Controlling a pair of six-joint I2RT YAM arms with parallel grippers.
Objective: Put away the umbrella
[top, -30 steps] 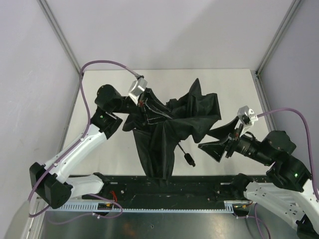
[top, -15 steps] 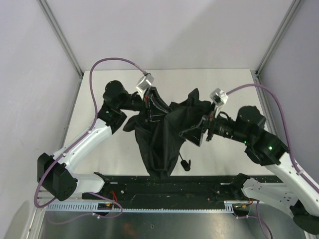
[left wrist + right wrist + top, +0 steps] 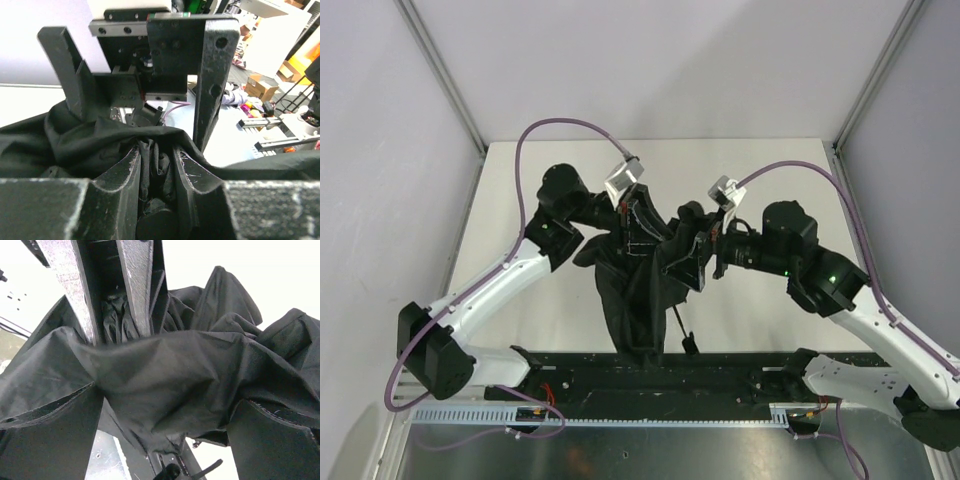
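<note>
The black umbrella [image 3: 635, 300] hangs as a loose bundle over the middle of the table, its canopy gathered and its lower end near the front rail. My left gripper [image 3: 631, 216] is shut on the bunched fabric at its top. In the left wrist view the fingers [image 3: 125, 172] pinch fabric folds [image 3: 90, 145] above a round black part. My right gripper [image 3: 689, 262] presses in from the right, jaws wide apart. In the right wrist view the canopy [image 3: 175, 375] drapes between its fingers [image 3: 50, 440]. The umbrella's thin shaft with its black handle sticks out below.
The white table [image 3: 770, 180] is boxed in by pale walls with metal corner posts [image 3: 440, 70]. A black rail [image 3: 720, 380] and a cable tray run along the near edge in front of the arm bases.
My right arm has swung left, carrying the canopy's right flap in against the bundle, and its jaws have widened. My left gripper drifted slightly right, still clamped on the top.
</note>
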